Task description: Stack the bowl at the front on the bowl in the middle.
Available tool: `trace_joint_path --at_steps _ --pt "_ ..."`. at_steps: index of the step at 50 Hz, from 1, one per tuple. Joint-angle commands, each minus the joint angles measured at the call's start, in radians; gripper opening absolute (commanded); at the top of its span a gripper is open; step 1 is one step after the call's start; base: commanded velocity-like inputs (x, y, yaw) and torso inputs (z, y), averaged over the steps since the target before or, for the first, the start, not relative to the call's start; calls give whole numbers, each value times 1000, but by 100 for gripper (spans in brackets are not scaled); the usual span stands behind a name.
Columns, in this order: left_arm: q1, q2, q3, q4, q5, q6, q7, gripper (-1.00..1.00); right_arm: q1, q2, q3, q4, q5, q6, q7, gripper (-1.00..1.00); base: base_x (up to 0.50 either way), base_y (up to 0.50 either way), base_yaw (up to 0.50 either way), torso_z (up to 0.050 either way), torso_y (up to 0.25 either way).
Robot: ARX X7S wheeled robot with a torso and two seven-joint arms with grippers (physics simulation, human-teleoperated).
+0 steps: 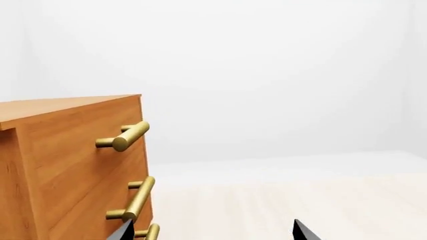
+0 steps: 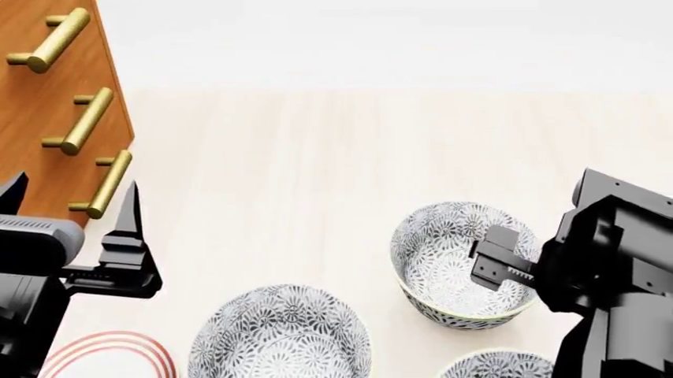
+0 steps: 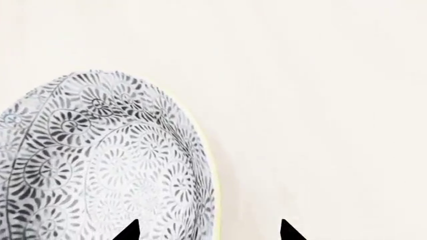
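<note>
Three alike grey-flowered bowls with yellow-green rims show in the head view. The bowl at the front (image 2: 447, 264) lies farthest out, at the right. The bowl in the middle (image 2: 279, 335) sits nearer and to the left. My right gripper (image 2: 503, 268) is open and straddles the front bowl's right rim, one finger inside and one outside. In the right wrist view that bowl (image 3: 100, 165) fills the lower part, its rim passing between the right gripper's (image 3: 208, 232) tips. My left gripper (image 2: 72, 209) hangs open and empty beside the drawers; in the left wrist view the gripper (image 1: 213, 234) holds nothing.
A wooden chest of drawers (image 2: 53, 102) with brass bar handles (image 1: 127, 136) stands at the far left, close to my left gripper. A third flowered bowl (image 2: 494, 366) peeks in at the bottom right under my right arm. A red-ringed plate (image 2: 105, 354) lies at the bottom left.
</note>
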State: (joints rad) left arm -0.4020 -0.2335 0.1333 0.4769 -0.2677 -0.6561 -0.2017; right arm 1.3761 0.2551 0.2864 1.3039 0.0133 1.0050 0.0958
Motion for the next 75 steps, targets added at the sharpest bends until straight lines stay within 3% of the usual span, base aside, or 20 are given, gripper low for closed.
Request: trace_joint_path --at_steps 1,14,15,34,56,75 --pt "3 -8 2 4 -4 -1 -5 100 -29 -4 17 5 -11 -6 4 100 0 0 0 0 0" --pt "6 -14 7 2 -7 4 -9 100 -41 -13 -1 5 -18 -12 -17 100 0 0 0 0 0" --pt "7 -14 7 0 -7 5 -9 100 -40 -13 -3 5 -18 -14 -16 -100 0 0 0 0 0" --pt "7 -16 20 -15 -7 20 -15 100 -27 -13 -24 5 -10 -13 -37 -100 0 0 0 0 0" --pt "5 -25 26 3 -21 4 -29 100 118 1 -1 4 1 28 -94 -100 0 0 0 0 0" --pt "-1 -27 29 -6 -34 10 -33 100 157 19 56 3 11 135 -245 -100 0 0 0 0 0"
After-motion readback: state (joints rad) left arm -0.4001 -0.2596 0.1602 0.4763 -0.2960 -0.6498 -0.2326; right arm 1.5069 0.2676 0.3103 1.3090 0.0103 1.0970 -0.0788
